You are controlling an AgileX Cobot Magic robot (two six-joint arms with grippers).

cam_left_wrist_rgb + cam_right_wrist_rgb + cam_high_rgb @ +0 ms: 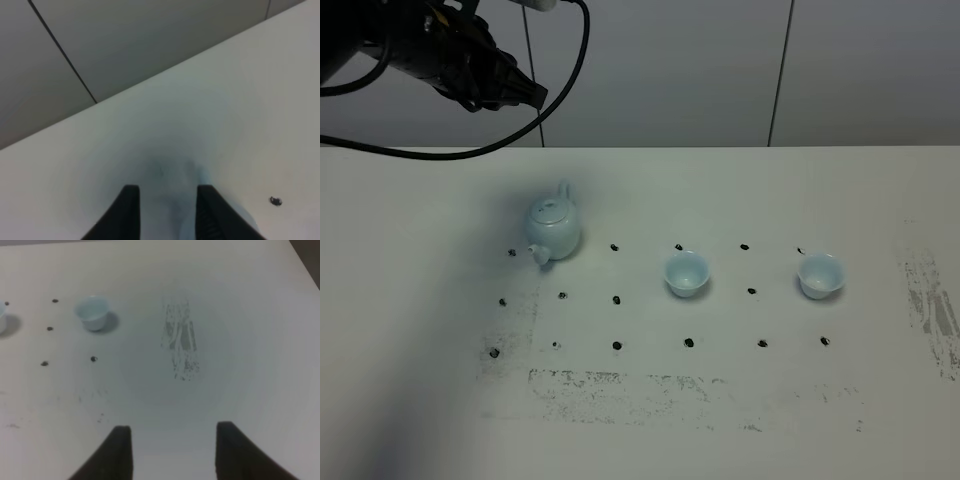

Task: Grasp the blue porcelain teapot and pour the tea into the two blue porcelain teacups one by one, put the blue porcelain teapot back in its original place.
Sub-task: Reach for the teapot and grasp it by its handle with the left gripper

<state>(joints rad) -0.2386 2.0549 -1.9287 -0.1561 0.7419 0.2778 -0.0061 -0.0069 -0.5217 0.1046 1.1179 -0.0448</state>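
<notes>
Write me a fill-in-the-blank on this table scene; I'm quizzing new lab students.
1. From the high camera, the teapot stands to the ___ of the cups.
2. The teapot's lid is ___ the pot.
3. The left claw holds ___.
4. The number of cups is ___.
Missing words: left; on; nothing; two.

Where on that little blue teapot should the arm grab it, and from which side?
Its loop handle, I'd say. The blue porcelain teapot stands upright with its spout toward the near edge of the table and the handle at the far side, so the left gripper would best come down from behind it, jaws across the loop.
</notes>
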